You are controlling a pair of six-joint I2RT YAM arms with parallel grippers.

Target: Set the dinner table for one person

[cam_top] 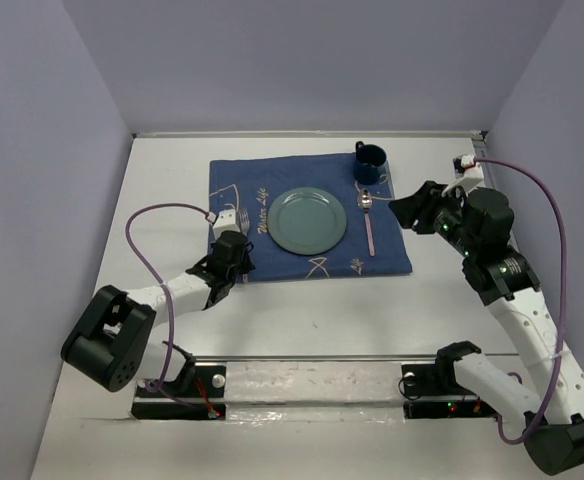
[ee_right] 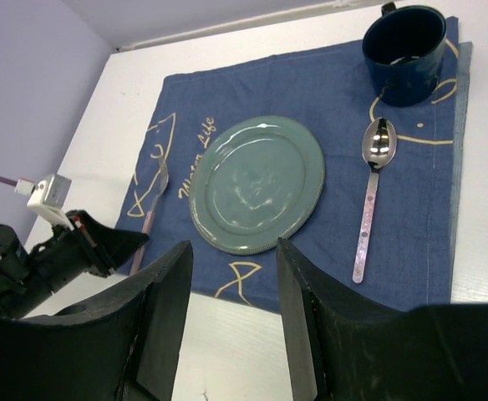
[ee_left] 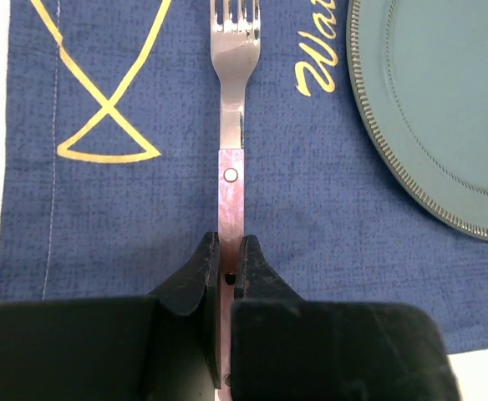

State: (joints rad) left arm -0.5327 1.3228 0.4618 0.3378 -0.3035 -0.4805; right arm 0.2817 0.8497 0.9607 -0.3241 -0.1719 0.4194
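Note:
The white dinner table (cam_top: pixel 322 320) holds a blue placemat (cam_top: pixel 272 175). On the mat sit a green plate (cam_top: pixel 307 220), a spoon (cam_top: pixel 369 222) right of the plate and a dark blue mug (cam_top: pixel 369 163) at the far right corner. My left gripper (ee_left: pixel 230 251) is shut on the pink handle of a fork (ee_left: pixel 232 125), which lies flat on the mat left of the plate (ee_left: pixel 444 100), tines pointing away. In the top view this gripper (cam_top: pixel 237 262) hides part of the fork. My right gripper (ee_right: pixel 231 267) is open and empty, raised right of the mat (cam_top: pixel 407 212).
Walls close in the table on the left, back and right. The left arm's purple cable (cam_top: pixel 157 215) loops over the table left of the mat. The right arm's cable (cam_top: pixel 542 190) arcs near the right wall. A rail (cam_top: pixel 312 358) runs along the near edge.

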